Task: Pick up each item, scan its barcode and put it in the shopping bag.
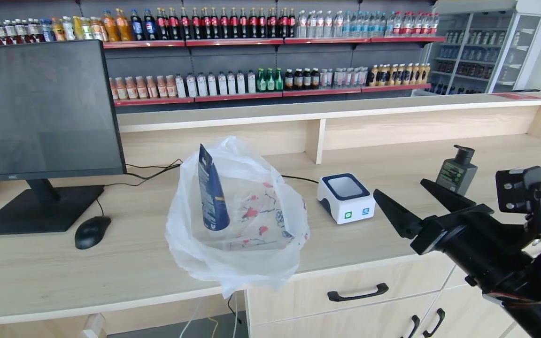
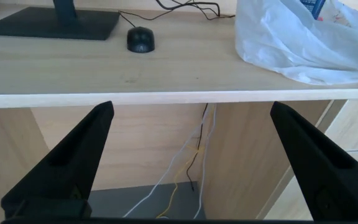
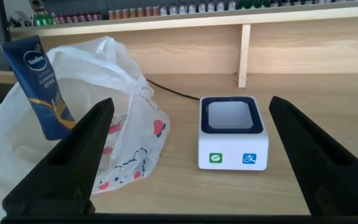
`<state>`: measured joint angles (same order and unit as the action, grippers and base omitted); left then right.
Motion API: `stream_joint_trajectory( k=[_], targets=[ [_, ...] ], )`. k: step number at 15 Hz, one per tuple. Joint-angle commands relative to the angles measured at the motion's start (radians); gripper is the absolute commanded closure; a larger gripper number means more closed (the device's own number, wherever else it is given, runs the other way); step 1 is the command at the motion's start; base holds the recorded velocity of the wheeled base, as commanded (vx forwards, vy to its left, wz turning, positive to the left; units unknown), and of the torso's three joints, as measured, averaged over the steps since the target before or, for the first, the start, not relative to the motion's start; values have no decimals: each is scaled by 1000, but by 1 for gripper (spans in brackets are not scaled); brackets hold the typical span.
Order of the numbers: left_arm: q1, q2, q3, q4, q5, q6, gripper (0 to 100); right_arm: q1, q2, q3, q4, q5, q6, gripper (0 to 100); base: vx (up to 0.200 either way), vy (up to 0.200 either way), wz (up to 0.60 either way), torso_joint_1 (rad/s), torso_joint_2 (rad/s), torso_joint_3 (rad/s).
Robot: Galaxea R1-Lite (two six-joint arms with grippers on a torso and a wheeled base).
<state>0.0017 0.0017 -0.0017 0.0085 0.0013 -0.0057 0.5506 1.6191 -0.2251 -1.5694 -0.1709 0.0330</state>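
Observation:
A translucent white shopping bag (image 1: 251, 234) with red print stands open in the middle of the counter, and a dark blue tube (image 1: 212, 190) stands upright in it. To its right sits the white barcode scanner (image 1: 345, 197) with a dark-rimmed window. A grey-green pump bottle (image 1: 457, 171) stands farther right. My right gripper (image 1: 399, 188) hovers open and empty between the scanner and the bottle. In the right wrist view, that gripper (image 3: 191, 102) faces the scanner (image 3: 232, 134), tube (image 3: 39, 84) and bag (image 3: 123, 130). My left gripper (image 2: 191, 109) is open and empty, low in front of the counter edge (image 2: 166, 98).
A monitor (image 1: 40, 108) on a black stand and a black mouse (image 1: 91, 231) occupy the counter's left. Cables run behind the bag and hang under the counter (image 2: 191, 162). A raised wooden ledge (image 1: 345, 112) backs the counter. Drawers with black handles (image 1: 357, 293) lie below.

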Motion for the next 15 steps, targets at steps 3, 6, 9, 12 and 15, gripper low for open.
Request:
stream_joint_trajectory(
  k=[3, 6, 9, 12, 15],
  targets=[
    [0, 0, 0, 1, 0, 0, 0, 6, 2, 3, -1, 1, -1, 0, 0, -200, 0, -2, 4, 2],
    [0, 0, 0, 1, 0, 0, 0, 6, 11, 0, -1, 1, -1, 0, 0, -200, 0, 1, 4, 1],
    [0, 0, 0, 1, -1, 0, 0, 9, 64, -17, -1, 1, -4, 0, 0, -200, 0, 1, -1, -1],
    [0, 0, 0, 1, 0, -2, 0, 9, 96, -37, -1, 1, -5, 0, 0, -200, 0, -1, 2, 1],
    [0, 0, 0, 1, 0, 0, 0, 9, 100, -39, -1, 1, -7, 0, 0, -200, 0, 5, 4, 2]
  ],
)
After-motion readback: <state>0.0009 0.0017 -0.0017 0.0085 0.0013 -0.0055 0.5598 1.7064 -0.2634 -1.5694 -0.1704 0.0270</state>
